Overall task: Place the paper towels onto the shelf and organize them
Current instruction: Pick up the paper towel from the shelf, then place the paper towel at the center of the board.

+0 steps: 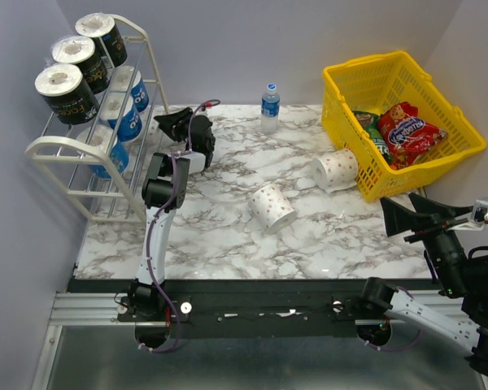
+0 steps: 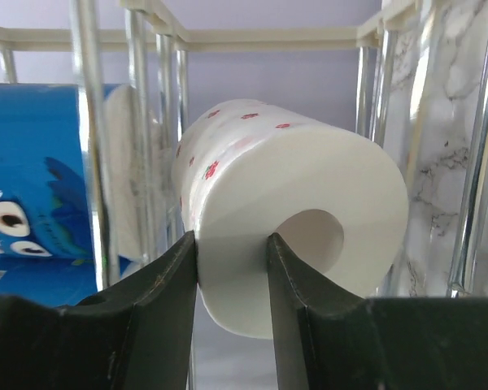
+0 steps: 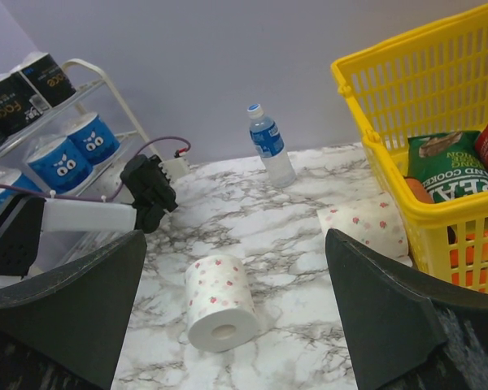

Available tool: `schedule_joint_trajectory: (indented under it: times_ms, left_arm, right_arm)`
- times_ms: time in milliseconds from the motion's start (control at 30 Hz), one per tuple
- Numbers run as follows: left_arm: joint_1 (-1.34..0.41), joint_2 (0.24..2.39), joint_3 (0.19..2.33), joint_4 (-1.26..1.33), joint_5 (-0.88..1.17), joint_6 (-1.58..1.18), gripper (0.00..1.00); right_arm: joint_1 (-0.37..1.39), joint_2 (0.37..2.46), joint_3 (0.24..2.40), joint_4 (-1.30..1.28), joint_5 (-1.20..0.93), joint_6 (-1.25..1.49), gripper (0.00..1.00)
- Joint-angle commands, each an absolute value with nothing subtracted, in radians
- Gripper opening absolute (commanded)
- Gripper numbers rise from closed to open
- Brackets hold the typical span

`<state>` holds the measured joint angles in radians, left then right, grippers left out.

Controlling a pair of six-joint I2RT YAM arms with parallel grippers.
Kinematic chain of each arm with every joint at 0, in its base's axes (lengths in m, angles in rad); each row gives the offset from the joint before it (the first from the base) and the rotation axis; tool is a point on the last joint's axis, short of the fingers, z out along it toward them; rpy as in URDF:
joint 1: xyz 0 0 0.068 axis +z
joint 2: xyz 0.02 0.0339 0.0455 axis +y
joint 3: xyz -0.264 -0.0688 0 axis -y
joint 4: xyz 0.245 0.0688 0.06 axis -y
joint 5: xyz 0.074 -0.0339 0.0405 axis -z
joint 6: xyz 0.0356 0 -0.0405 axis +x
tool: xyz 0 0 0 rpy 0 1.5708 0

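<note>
Left gripper (image 2: 232, 237) nipped onto dotted roll (image 2: 309, 171) by its wall, 1 finger in the core. Roll sits among shelf (image 2: 88, 122) bars, beside blue roll (image 2: 32, 179). Settle it on the bars before release. Right gripper (image 3: 236, 236) gapes wide, empty.

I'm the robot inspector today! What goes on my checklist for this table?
Surface: marble-patterned table.
Job's things: white shelf holds three black rolls on top and blue rolls below. Two loose dotted rolls lie on the table. A third dotted roll sits among the shelf bars.
Clutter: water bottle; yellow basket with snack bags.
Grippers: left pincer pinches the third dotted roll's wall. Right pincer is open and holds nothing.
Cables: purple cable runs along the left arm.
Surroundings: plain pale walls.
</note>
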<state>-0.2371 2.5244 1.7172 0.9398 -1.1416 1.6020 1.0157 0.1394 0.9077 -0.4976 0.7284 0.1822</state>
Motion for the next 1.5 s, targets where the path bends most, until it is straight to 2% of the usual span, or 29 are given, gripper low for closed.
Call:
schedule_joint_trajectory:
  times_ms: [0,333,533,633,800,967,1067,1333,1467]
  left_arm:
    - [-0.285,2.448,1.755,1.031,-1.144,1.632,0.34]
    - [-0.331,2.427,1.721,1.002,-1.144,1.614,0.34]
    - [-0.393,2.359,1.674,0.881,-1.158,1.485,0.34]
    - [-0.437,2.297,1.675,0.703,-1.164,1.301,0.34]
    - [-0.497,2.179,1.759,0.118,-1.108,0.861,0.32]
    - [-0.528,2.094,1.868,-0.381,-0.909,0.435,0.27]
    - [-0.538,2.014,1.875,-0.547,-0.745,0.268,0.26]
    - [-0.538,1.715,1.735,-0.741,-0.379,0.026,0.27]
    - [-0.538,1.597,1.578,-0.77,-0.22,-0.073,0.27]
  right_arm:
    - [1.023,0.115,0.9,-0.492,0.746,0.179,1.0]
    - [1.023,0.101,0.908,-0.511,0.741,0.192,1.0]
    - [1.023,0.098,0.908,-0.517,0.733,0.202,1.0]
    - [1.022,0.097,0.908,-0.534,0.718,0.219,1.0]
    - [1.023,0.083,0.907,-0.557,0.703,0.244,1.0]
    - [1.023,0.078,0.908,-0.574,0.686,0.253,1.0]
    - [1.023,0.083,0.914,-0.58,0.681,0.242,1.0]
    - [1.022,0.087,0.977,-0.708,0.612,0.313,1.0]
    - [1.022,0.077,0.979,-0.738,0.581,0.342,1.0]
